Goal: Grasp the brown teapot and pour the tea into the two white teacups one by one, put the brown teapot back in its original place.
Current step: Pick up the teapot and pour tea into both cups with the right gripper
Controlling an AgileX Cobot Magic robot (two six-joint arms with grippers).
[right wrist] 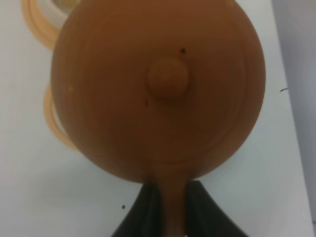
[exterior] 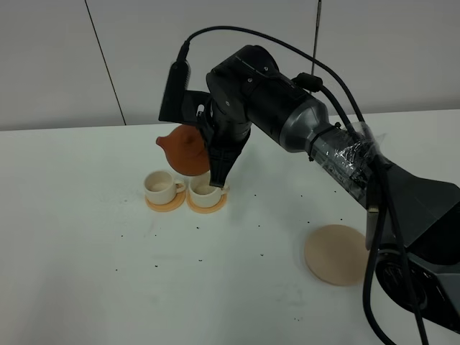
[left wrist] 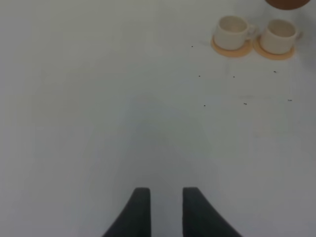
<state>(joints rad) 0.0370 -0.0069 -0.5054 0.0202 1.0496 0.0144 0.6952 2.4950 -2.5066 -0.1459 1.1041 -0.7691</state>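
The brown teapot (exterior: 185,149) was up off the tabletop (exterior: 86,244), tipped over, its spout aimed to the left of the high view. The right claw (right wrist: 172,210) was clamped on its loop handle, one finger either side. The pot hung just above the right teacup (exterior: 205,188), with the left teacup (exterior: 162,187) just beside that one. Each cup sat on a small orange coaster (exterior: 164,205), the two coasters edge to edge.

In front of the cups the tabletop ran bare, only dark flecks scattered on it. Behind the pot, the back edge met the wall. The big beige disc (exterior: 336,254) lay well apart, off by the right arm's base.

The left claw (left wrist: 166,197) hovered over bare tabletop well away from the cups, fingers a narrow gap apart, holding nothing.
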